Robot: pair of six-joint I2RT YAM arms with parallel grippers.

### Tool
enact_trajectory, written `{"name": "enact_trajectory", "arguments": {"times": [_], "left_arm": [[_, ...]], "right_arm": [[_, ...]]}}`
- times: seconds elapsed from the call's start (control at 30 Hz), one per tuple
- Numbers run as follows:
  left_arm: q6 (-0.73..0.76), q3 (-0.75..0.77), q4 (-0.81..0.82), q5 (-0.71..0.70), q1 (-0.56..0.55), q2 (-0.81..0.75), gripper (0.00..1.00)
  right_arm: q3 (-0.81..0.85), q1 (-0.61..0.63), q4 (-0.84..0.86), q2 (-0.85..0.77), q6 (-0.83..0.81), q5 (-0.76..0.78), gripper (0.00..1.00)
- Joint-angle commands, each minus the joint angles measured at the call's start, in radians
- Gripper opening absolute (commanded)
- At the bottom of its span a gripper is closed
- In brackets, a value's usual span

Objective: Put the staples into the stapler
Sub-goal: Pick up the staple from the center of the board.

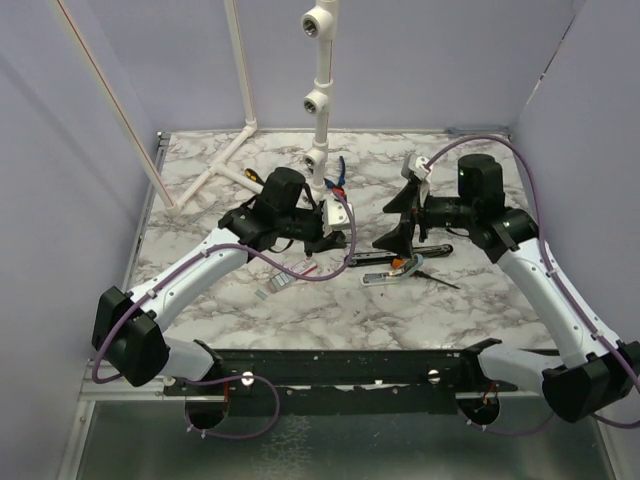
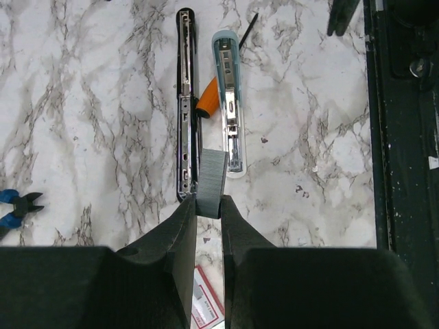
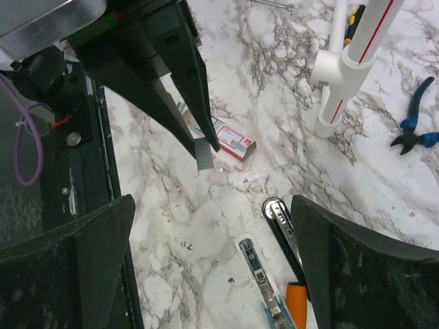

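My left gripper (image 2: 209, 205) is shut on a grey strip of staples (image 2: 210, 179), which sticks out past the fingertips, close to the near end of the black stapler (image 2: 185, 103). The stapler lies open on the marble, its metal channel showing. The staples' white box with red marking (image 2: 206, 301) lies under my left fingers. My right gripper (image 3: 212, 267) hangs open over the stapler (image 3: 285, 229), with nothing between its fingers. From above, the left gripper (image 1: 318, 245) and right gripper (image 1: 400, 222) face each other over the stapler (image 1: 420, 253).
A pale teal stapler (image 2: 228, 103) lies beside the black one, with an orange-handled screwdriver (image 2: 208, 99) between them. Blue pliers (image 3: 411, 127) and a white pipe frame (image 3: 346, 62) stand toward the back. The black base rail (image 2: 401, 137) runs along the near edge.
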Motion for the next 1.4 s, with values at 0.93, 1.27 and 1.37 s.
{"name": "enact_trajectory", "arguments": {"times": [0.93, 1.27, 1.37], "left_arm": [[-0.029, -0.036, 0.125, -0.155, -0.083, 0.04, 0.0], [-0.03, -0.037, 0.127, -0.165, -0.094, 0.048, 0.0], [-0.032, -0.04, 0.128, -0.166, -0.093, 0.047, 0.0]], "right_arm": [[-0.22, 0.071, 0.267, 0.03, -0.283, -0.04, 0.58], [-0.211, 0.078, 0.283, 0.055, -0.252, -0.059, 0.46], [-0.213, 0.078, 0.279, 0.061, -0.26, -0.057, 0.45]]}}
